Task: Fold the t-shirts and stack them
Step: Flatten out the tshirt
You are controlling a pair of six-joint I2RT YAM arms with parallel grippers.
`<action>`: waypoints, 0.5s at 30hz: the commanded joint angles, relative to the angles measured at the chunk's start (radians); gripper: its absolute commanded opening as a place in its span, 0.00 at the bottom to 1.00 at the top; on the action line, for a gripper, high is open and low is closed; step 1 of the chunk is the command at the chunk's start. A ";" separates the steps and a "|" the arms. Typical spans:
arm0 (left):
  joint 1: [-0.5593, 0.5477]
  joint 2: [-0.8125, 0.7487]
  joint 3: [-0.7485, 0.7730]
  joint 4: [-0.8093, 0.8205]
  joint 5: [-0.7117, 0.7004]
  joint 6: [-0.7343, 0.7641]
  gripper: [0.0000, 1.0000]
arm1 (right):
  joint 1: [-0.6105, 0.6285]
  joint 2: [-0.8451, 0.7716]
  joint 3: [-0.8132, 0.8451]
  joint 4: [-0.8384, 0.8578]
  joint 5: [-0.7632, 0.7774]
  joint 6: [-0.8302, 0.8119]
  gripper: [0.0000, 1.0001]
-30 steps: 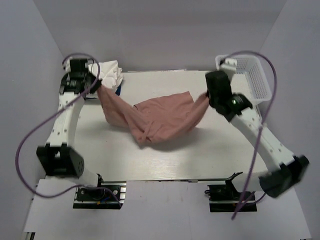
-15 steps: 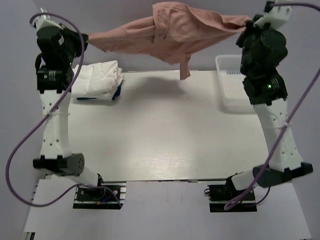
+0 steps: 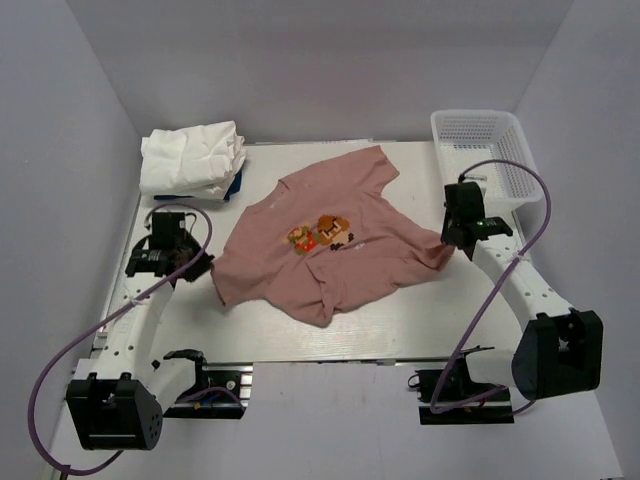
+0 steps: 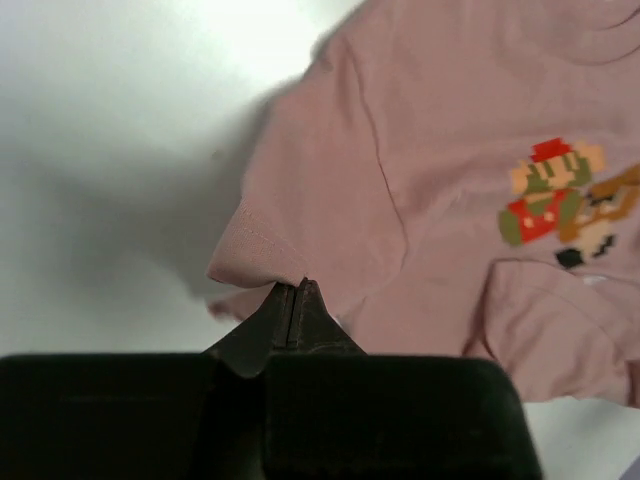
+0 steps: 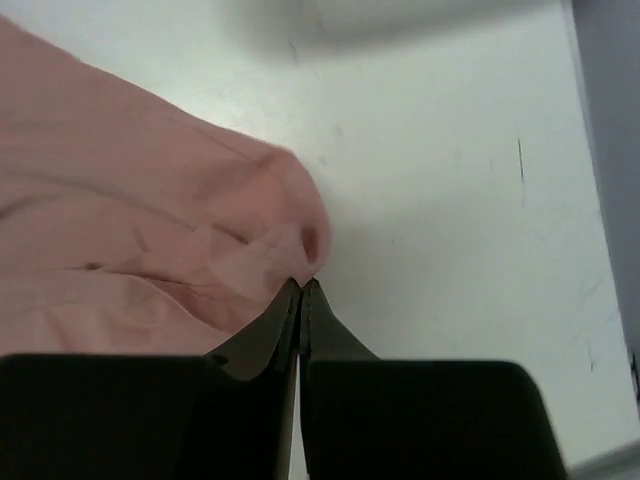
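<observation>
Top external: pink t-shirt lies between left gripper and right gripper, both pinching its edges.

The pink t-shirt runs off the top and right edges of the left wrist view, cutting its cartoon print. In the top view the small writing by the print is too tiny to read. A blue thing hides mostly under the white t-shirts, upper left.

Dusty pink t-shirt, red-green-brown pixel print; white t-shirts; white mesh basket; white table.
</observation>
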 commanded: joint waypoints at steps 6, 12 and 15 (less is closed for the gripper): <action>-0.002 -0.049 -0.118 -0.087 0.053 -0.005 0.00 | -0.063 0.048 0.000 -0.069 -0.024 0.136 0.35; -0.002 -0.017 0.059 -0.323 -0.082 -0.091 1.00 | -0.049 -0.016 0.085 -0.126 -0.079 0.112 0.90; -0.002 -0.017 0.168 -0.426 -0.159 -0.101 1.00 | -0.037 -0.059 0.111 -0.154 -0.098 0.086 0.90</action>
